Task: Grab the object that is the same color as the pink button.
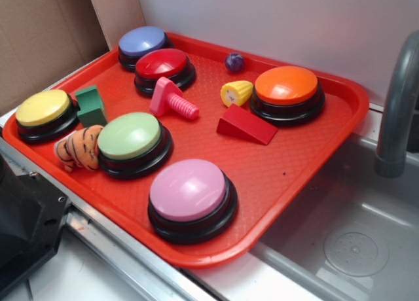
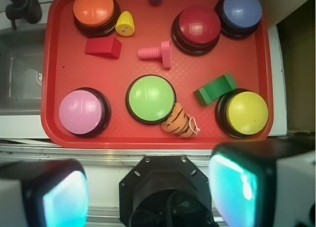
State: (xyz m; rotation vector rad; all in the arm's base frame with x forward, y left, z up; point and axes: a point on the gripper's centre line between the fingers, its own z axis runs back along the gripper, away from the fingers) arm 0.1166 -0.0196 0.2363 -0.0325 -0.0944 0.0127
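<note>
Hand [image 2: 148, 187] high up, pointing straight down, fingers [image 2: 64, 197] apart (nothing held)

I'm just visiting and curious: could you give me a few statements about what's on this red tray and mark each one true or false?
1. The pink bolt lies between the red button and the green button. True.
2. The pink button is at the tray's far back corner. False: it sits by the near edge.
3. The corn toy sits beside the orange button. True.
4. The tiger toy is next to the purple-blue button. False: it is beside the green button.
5. The gripper holds the bolt. False: it is above the tray, holding nothing.
</note>
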